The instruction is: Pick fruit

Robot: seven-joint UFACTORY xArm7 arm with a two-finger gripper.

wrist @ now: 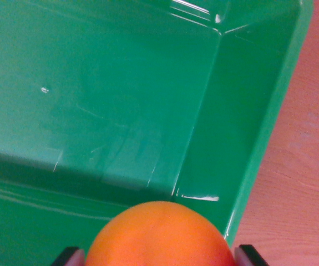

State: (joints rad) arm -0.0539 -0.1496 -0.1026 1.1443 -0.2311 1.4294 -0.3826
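Wrist view: one peach point(160, 235) sits at the bottom edge of the frame, directly between the two dark fingertips point(70, 257) of the gripper point(160, 259). One tip shows at the wrist view's left of the fruit, the other at the wrist view's right. Both tips sit right against the peach's sides, so the hand reads as clamped on the peach; actual contact is at frame edge, hard to confirm fully.

Below and behind it is one green plastic bin point(120, 111), glossy, floor bare of any other fruit in the part shown. Its inner corner is at top right, its right wall runs down toward the peach. The peach hangs over the bin's lower right area, near that wall. It is lifted clear of the floor. A wooden table point(303, 166) shows past the bin rim on the wrist view's right.

Step, as judged: fruit is in the grasp over the bin, so either carry-out or drop-in; the task line says pick, so likely lifting it out. Next move calls for a firm hold and a straight rise, clearing the right wall and rim.

Count: peach 1, bin 1, fingertips 2, table 1.
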